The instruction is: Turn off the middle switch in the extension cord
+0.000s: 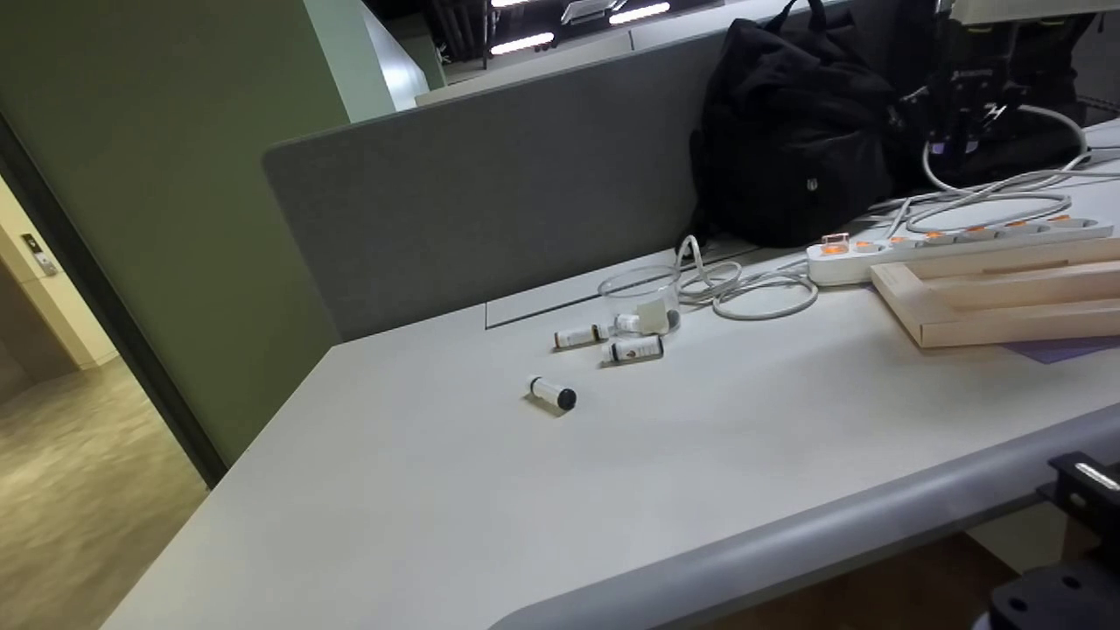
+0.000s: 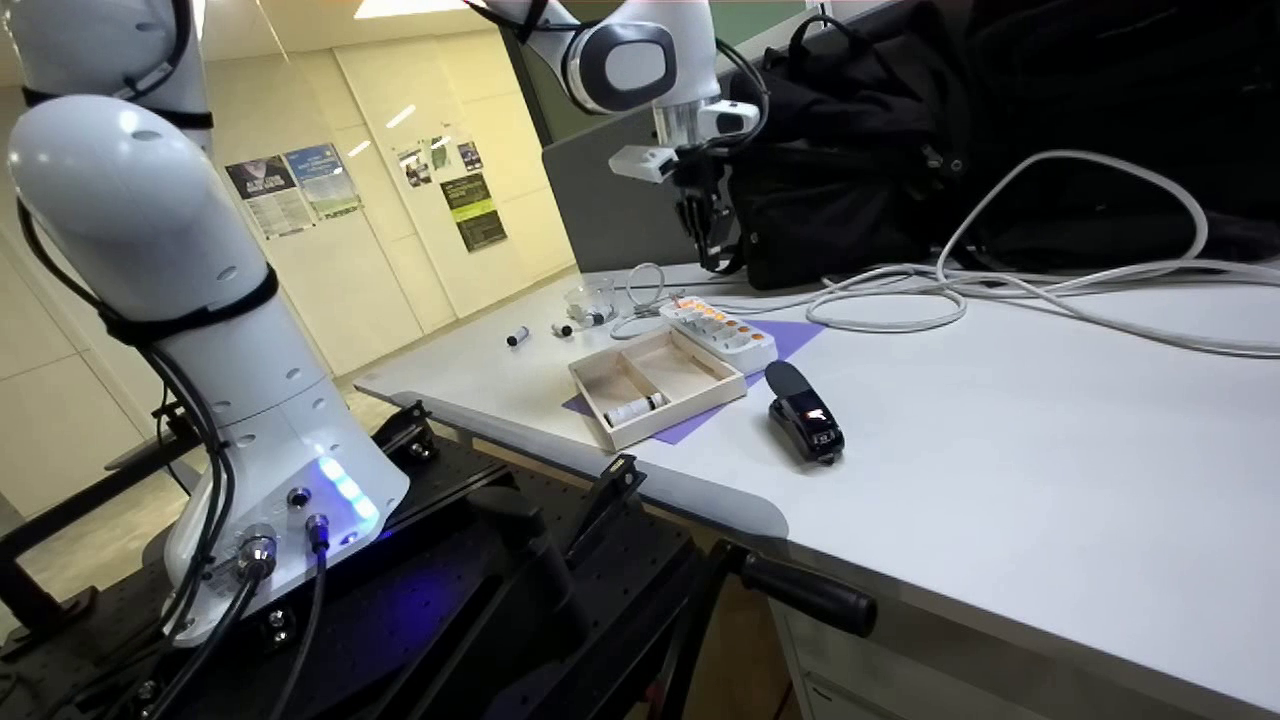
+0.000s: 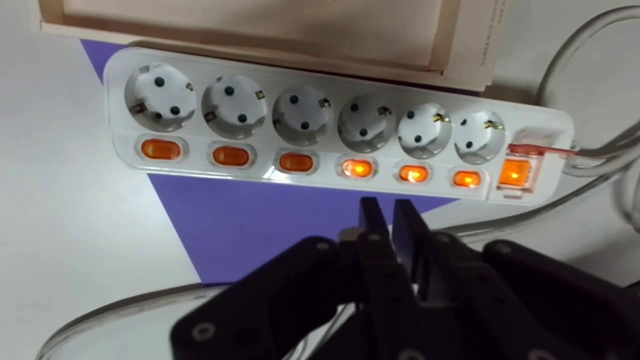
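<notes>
The extension cord is a long white power strip, seen in both exterior views [image 1: 840,269] [image 2: 748,347] and across the wrist view [image 3: 334,146]. It has a row of sockets with an orange switch beside each. The three socket switches nearest the cable glow, as does the square end switch [image 3: 514,172]. The three farther ones are dark. Near the middle, a lit switch [image 3: 357,168] sits beside a dark one [image 3: 296,162]. My gripper [image 3: 384,202] is above the table, its empty fingers a narrow gap apart. In both exterior views the gripper [image 1: 954,147] [image 2: 712,258] hangs above the strip's level.
A pale wooden tray [image 1: 920,325] [image 3: 475,45] lies along the strip's side, over a purple sheet [image 3: 225,225]. White cable [image 2: 900,320] loops around. A black backpack [image 1: 787,140] stands behind. A black device [image 2: 805,415], small white cylinders [image 1: 553,393] and a clear cup [image 1: 612,293] are on the table.
</notes>
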Available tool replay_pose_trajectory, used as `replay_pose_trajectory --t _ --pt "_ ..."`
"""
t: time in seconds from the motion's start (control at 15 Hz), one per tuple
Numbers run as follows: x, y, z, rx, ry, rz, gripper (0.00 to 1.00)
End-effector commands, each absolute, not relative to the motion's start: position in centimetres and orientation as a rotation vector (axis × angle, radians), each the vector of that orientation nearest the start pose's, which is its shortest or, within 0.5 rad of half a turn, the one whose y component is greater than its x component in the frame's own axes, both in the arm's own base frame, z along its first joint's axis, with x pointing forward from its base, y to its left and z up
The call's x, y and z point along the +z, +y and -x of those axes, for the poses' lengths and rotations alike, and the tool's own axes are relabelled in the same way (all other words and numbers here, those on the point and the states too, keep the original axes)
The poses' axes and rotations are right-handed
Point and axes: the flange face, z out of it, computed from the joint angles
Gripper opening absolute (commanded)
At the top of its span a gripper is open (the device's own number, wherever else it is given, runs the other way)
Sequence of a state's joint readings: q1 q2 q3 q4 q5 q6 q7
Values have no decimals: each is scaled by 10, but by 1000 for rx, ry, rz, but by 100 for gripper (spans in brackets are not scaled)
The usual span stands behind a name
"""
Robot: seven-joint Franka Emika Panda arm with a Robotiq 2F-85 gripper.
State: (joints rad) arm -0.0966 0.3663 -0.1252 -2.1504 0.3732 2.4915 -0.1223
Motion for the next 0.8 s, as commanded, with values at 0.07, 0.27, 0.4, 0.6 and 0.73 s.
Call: replay_pose_trajectory --t 0.07,0.27,0.4,0.6,0.73 --pt "212 -132 -557 -22 703 2935 0" --pt "199 -136 -560 -53 746 2942 0" --pt "190 -137 -559 -52 765 2944 0" --pt "179 -135 -559 -41 780 2949 0" --pt "173 -134 -560 -35 784 2955 0"
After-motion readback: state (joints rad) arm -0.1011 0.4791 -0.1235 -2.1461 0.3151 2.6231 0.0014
